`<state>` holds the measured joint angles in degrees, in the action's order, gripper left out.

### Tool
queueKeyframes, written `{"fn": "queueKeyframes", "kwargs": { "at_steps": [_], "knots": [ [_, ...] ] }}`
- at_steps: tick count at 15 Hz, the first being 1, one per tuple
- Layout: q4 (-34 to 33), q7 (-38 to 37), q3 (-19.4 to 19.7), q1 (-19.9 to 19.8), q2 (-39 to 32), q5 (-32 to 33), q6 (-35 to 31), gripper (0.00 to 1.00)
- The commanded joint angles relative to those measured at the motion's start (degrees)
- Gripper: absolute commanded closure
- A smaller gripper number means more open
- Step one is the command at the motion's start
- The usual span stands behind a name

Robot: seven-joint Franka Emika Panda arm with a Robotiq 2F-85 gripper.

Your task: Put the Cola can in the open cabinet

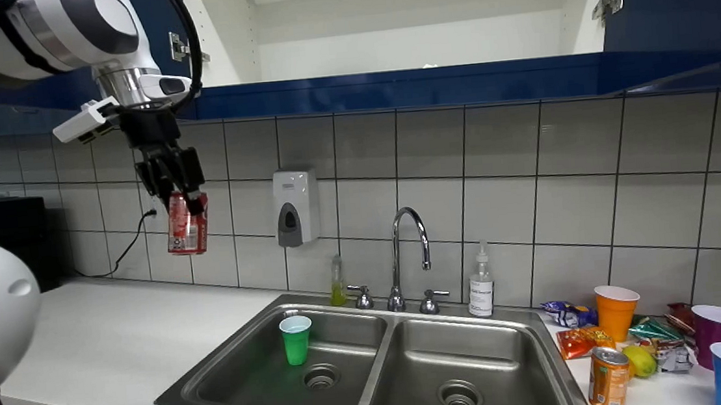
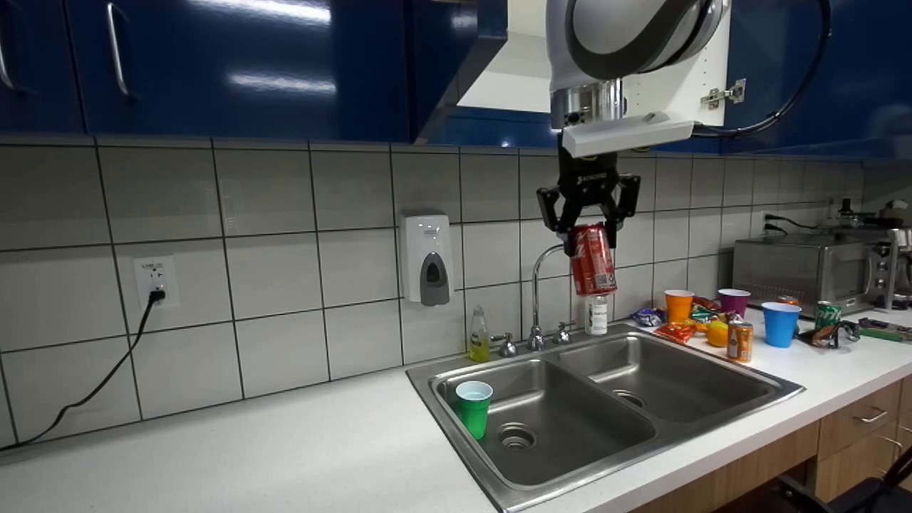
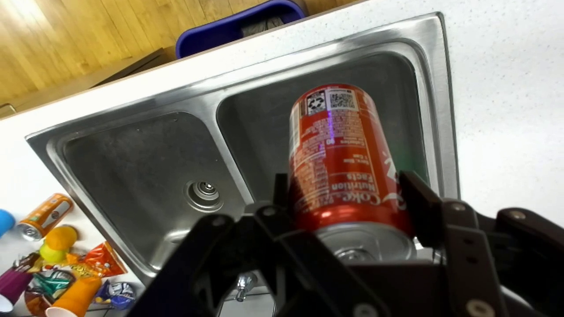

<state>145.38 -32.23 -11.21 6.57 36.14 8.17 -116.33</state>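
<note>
Cola can (image 3: 341, 163) held aloft, clamped across its upper part by the gripper (image 2: 591, 242). Lid end (silver, seen in the wrist view) turned up toward the palm, base pointed down; long axis near vertical, leaned slightly in both exterior views. Sink (image 3: 145, 167) seen below, green cup (image 1: 297, 346) set in one basin. Open cabinet (image 1: 411, 38) mounted beyond, its lower edge above the can.

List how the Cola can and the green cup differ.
The Cola can is red and straight-sided; the green cup tapers downward and is open at the top. The gripper holds the Cola can in the air; the green cup sits in the sink. Both are round in section.
</note>
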Motion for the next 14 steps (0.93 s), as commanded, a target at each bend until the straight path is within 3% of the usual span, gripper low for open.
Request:
{"fn": "queueKeyframes", "kwargs": {
  "at_steps": [1,14],
  "knots": [
    [-3.09,0.01,-1.99,-2.44,2.07,-0.5,3.8,0.62],
    [-13.03,0.45,-3.01,-3.87,3.66,0.37,10.77,0.62]
  ]
}}
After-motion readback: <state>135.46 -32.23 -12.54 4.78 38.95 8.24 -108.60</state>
